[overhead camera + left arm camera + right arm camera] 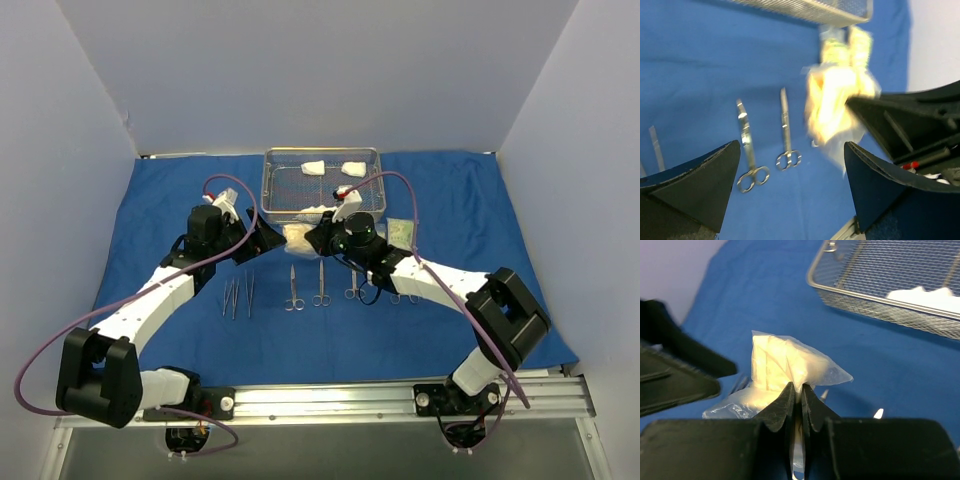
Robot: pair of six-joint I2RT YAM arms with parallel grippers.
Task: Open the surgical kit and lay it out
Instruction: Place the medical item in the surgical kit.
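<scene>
The right gripper (796, 390) is clamped shut on a clear packet (785, 365) of white gauze. The plastic is pinched between the two fingertips, and the bulk of the packet stands just ahead of them. The left gripper (792, 150) is spread wide, with nothing between its fingers. The packet is seen just beyond the finger (880, 190) at the right of the left wrist view. Two ring-handled instruments (746, 139) lie on the blue cloth (690, 75) beneath the open gap. The wire-mesh tray (865, 300) is located farther ahead of both jaws, with white gauze pads (920, 296) inside.
</scene>
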